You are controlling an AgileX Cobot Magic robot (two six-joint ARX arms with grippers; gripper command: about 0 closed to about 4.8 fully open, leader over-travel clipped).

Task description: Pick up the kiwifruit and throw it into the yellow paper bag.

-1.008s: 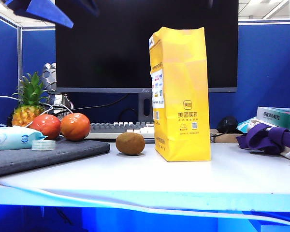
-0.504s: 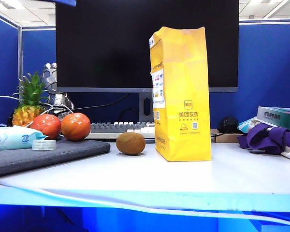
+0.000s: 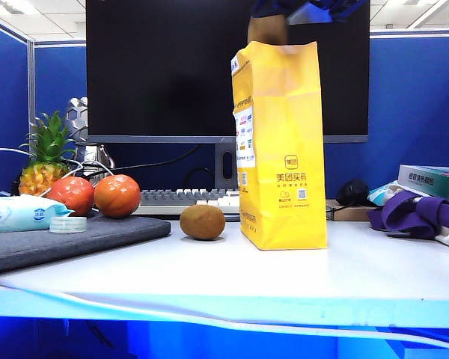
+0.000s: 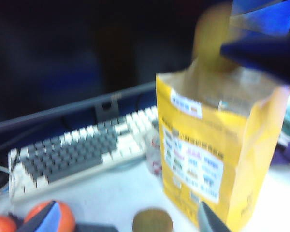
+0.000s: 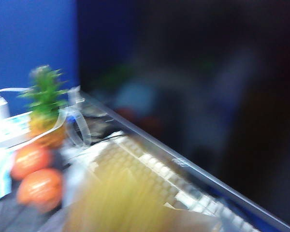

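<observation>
The yellow paper bag (image 3: 280, 149) stands upright mid-table with its mouth open, and it also shows in the left wrist view (image 4: 217, 145). The kiwifruit (image 3: 268, 31) is a brown vertical smear in the air right at the bag's mouth (image 4: 210, 36). My right gripper (image 3: 307, 9) hangs at the top edge just above it, its blue fingers spread and apart from the fruit. In its own view a blurred yellow-brown streak (image 5: 130, 203) shows. My left gripper (image 4: 127, 208) is open and empty, high over the table left of the bag, and out of the exterior view.
A smaller brown kiwifruit (image 3: 202, 222) lies on the table left of the bag. Two orange-red fruits (image 3: 117, 195) and a pineapple (image 3: 45, 161) sit at the left by a grey pad (image 3: 82, 238). Keyboard (image 3: 187, 200) and monitor (image 3: 172, 67) stand behind; purple cloth (image 3: 419, 213) at the right.
The left gripper's blue fingers have gone out of the exterior view's top left. The right gripper has swung in over the bag, and the kiwifruit now shows at the bag's mouth.
</observation>
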